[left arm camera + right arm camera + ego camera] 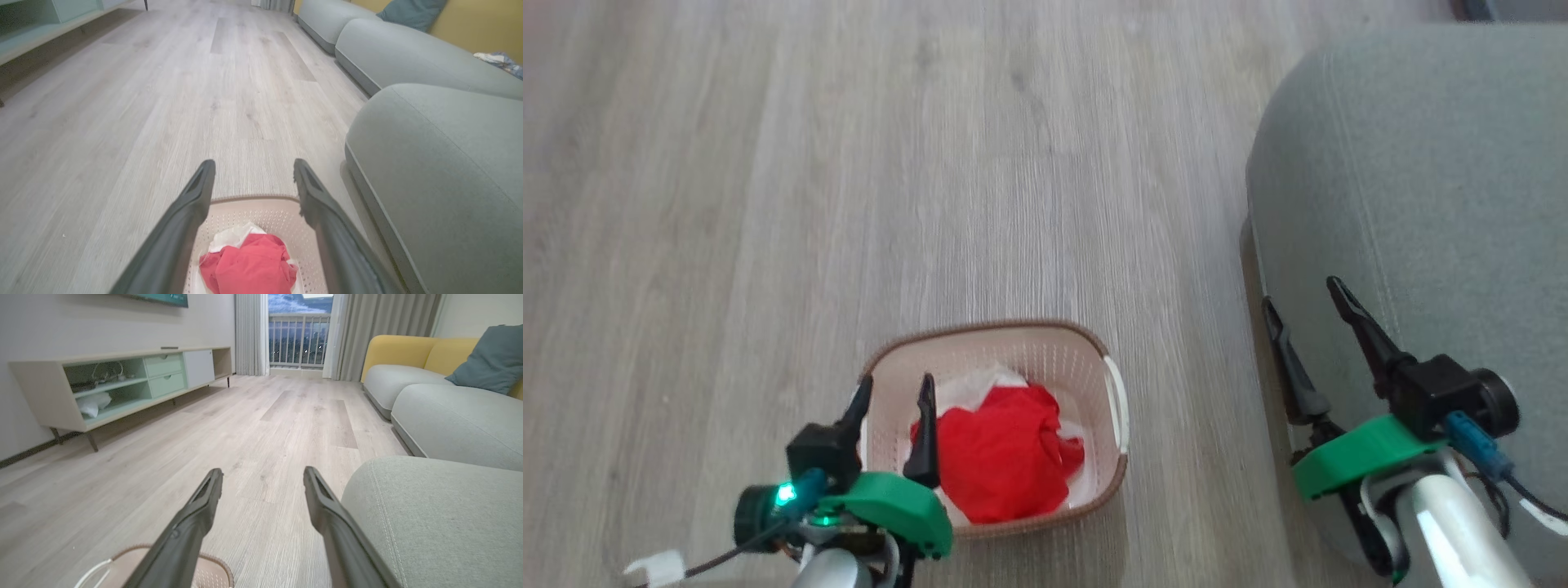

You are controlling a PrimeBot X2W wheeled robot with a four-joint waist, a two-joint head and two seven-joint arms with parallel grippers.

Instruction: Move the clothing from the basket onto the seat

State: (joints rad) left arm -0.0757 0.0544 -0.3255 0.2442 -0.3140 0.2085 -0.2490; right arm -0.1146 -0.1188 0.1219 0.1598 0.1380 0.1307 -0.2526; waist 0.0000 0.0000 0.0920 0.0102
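Observation:
The cream basket (1094, 384) with a brown rim stands on the wooden floor in the lower middle of the head view. Inside it lies the clothing (1001, 461), a crumpled bright red garment over white fabric, also seen from the left wrist (249, 269). My left gripper (894, 388) hovers open over the basket's left rim, nothing between its fingers (196, 196). The grey-green seat (1421, 204) fills the right side. My right gripper (1298, 294) stands open at the seat's near left edge, empty, its fingers (204, 506) pointing down the room.
Pale wooden floor (849, 163) stretches ahead and to the left of the basket. Further sofa cushions (449, 416) with a teal pillow (490, 359) line the right side. A low media cabinet (122, 384) runs along the left wall, with curtains and a balcony door beyond.

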